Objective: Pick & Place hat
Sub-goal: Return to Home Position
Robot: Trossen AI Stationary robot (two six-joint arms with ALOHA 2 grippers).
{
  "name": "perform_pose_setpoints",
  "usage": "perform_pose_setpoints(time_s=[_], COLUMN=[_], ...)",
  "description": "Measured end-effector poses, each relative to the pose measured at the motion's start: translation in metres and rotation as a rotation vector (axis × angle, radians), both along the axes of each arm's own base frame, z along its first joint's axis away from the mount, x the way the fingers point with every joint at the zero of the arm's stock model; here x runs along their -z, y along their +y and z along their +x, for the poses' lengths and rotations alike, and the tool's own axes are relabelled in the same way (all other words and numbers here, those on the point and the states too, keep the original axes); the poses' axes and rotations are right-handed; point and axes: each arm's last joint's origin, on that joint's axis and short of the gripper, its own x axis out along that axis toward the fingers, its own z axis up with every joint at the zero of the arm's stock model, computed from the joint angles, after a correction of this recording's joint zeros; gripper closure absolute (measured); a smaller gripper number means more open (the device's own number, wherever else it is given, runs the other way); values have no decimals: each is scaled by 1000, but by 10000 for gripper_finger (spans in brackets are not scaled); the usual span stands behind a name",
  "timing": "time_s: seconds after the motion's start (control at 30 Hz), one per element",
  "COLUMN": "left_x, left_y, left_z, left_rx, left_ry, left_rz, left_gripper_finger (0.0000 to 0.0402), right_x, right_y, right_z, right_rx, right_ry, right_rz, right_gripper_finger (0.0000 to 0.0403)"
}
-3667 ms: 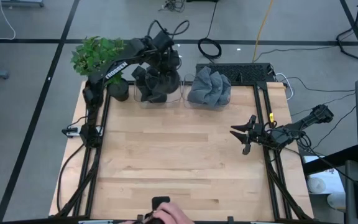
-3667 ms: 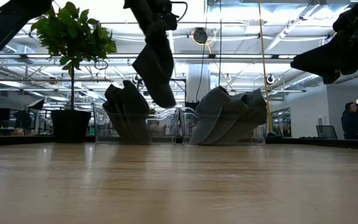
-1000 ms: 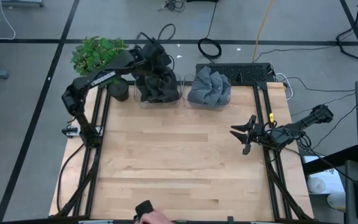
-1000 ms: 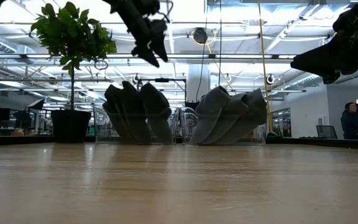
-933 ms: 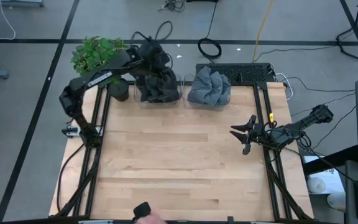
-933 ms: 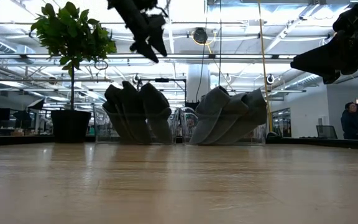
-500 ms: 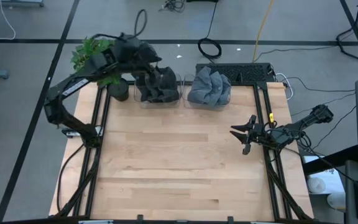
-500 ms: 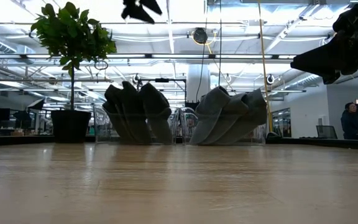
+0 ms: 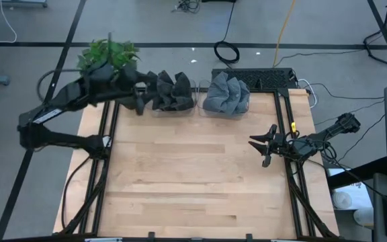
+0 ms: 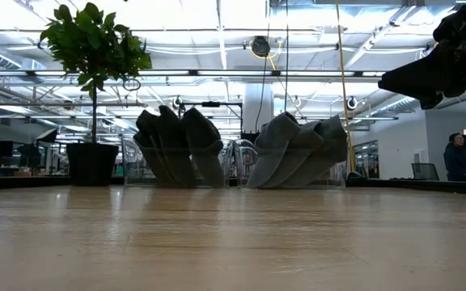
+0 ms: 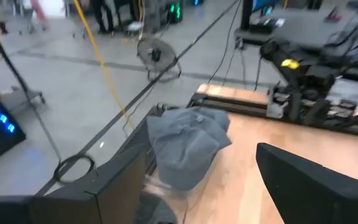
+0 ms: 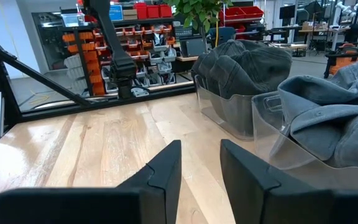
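Note:
Several dark hats stand bunched in a clear bin at the table's far edge. Several grey hats fill a second clear bin just to their right. My left gripper hangs open and empty beside the dark hats' left side. In its wrist view, my left gripper looks past the grey hats. My right gripper hovers near the table's right edge, its fingers a little apart with nothing between them. The low view shows my right gripper high above the table.
A potted plant stands at the far left corner, close behind my left arm. A black rail frame runs along the far right. Bare wooden tabletop stretches from the bins to the near edge.
My left gripper has risen out of the low view and swung away from above the dark hats, toward the table's left edge and a little nearer. The arm has folded back to the left. The dark hat it held is now in the bin with the other dark hats; the grey hats stay still in theirs.

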Motion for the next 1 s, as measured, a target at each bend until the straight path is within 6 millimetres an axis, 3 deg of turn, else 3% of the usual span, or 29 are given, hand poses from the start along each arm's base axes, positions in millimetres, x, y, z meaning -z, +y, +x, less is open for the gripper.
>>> perform_pose_setpoints(time_s=[0.33, 0.63, 1.0], left_x=[45, 94, 178], left_y=[-34, -48, -64], left_z=[-41, -70, -90], left_rx=[89, 151, 345], left_ry=[-201, -285, -295], left_rz=[-51, -13, -16], left_gripper_finger=[101, 93, 86], right_x=[0, 0, 0], right_y=[0, 0, 0], right_z=[0, 0, 0], right_rx=[0, 0, 0], right_ry=[0, 0, 0], right_rz=[0, 0, 0], right_gripper_finger=[305, 305, 305])
